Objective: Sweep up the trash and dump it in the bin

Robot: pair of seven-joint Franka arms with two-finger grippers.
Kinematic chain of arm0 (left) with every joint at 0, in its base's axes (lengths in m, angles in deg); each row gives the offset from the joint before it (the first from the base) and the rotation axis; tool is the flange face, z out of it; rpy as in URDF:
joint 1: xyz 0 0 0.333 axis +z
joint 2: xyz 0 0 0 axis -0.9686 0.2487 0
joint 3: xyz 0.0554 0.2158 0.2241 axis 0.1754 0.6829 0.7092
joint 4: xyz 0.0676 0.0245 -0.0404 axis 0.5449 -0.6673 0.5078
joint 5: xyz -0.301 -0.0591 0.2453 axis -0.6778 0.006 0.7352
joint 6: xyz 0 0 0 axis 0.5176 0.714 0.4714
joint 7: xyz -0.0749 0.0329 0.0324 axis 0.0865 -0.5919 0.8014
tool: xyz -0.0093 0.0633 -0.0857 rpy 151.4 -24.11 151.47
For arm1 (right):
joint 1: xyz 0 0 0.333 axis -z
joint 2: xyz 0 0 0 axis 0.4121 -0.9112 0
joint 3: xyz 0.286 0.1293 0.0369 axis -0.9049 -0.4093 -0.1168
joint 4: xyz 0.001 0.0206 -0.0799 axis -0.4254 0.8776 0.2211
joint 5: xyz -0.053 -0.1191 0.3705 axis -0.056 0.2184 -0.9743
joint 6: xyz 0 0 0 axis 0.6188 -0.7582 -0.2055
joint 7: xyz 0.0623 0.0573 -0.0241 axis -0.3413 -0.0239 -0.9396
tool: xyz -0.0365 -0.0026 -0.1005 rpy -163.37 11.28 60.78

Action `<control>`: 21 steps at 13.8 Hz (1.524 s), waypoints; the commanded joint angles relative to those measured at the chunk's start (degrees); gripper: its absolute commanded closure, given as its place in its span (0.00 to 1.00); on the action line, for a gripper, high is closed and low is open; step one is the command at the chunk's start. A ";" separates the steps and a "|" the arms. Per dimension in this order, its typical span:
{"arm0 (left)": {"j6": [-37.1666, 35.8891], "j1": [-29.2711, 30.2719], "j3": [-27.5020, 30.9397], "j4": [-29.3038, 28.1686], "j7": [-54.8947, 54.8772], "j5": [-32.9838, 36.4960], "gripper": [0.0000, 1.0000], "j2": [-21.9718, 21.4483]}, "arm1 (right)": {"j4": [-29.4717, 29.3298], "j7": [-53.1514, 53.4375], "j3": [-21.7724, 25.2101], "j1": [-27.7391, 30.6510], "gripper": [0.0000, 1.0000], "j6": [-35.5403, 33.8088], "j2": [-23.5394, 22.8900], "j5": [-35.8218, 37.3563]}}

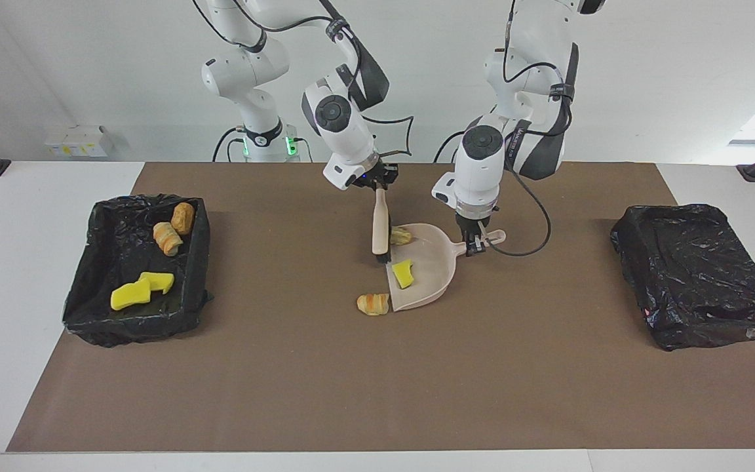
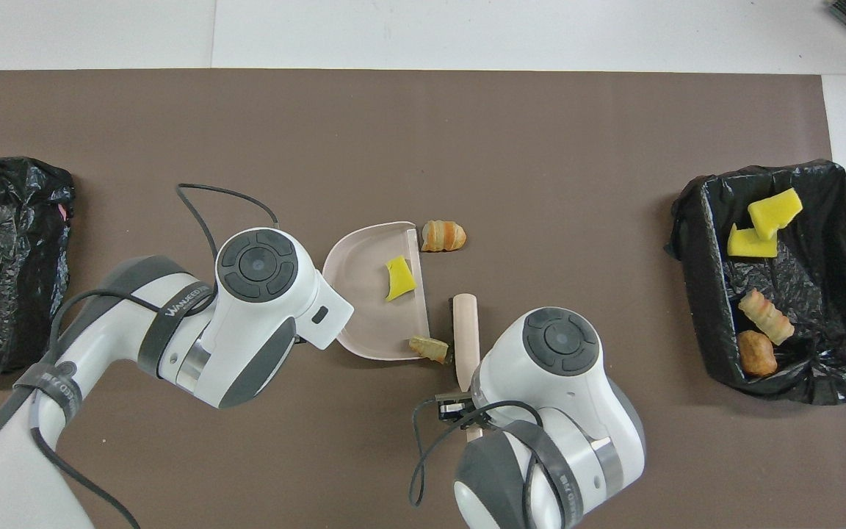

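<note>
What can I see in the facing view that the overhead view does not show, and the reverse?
Only the facing view shows the left hand shut on the dustpan's handle and the right hand shut on the brush; from above, the arms cover both hands.

The overhead view shows more of the bread piece at the dustpan's open edge next to the brush.

Both show the yellow sponge chunk in the dustpan, a croissant piece on the mat beside the dustpan's open edge, one bin holding four scraps, and the other bin.
</note>
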 commanded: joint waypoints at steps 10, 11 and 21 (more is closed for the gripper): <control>1.27 -0.05 0.27 -2.29 11.78 0.80 1.00 -1.46 | -11.86 -13.33 0.25 13.68 1.00 -3.55 -9.60 29.10; 0.92 -0.05 0.27 -2.29 12.40 0.80 1.00 -1.55 | -13.88 -14.31 0.17 13.51 1.00 -3.47 -12.23 29.64; -0.40 -0.14 0.27 -2.29 12.32 0.80 1.00 -1.73 | -16.80 -25.66 -3.61 8.85 1.00 -0.47 -15.77 5.47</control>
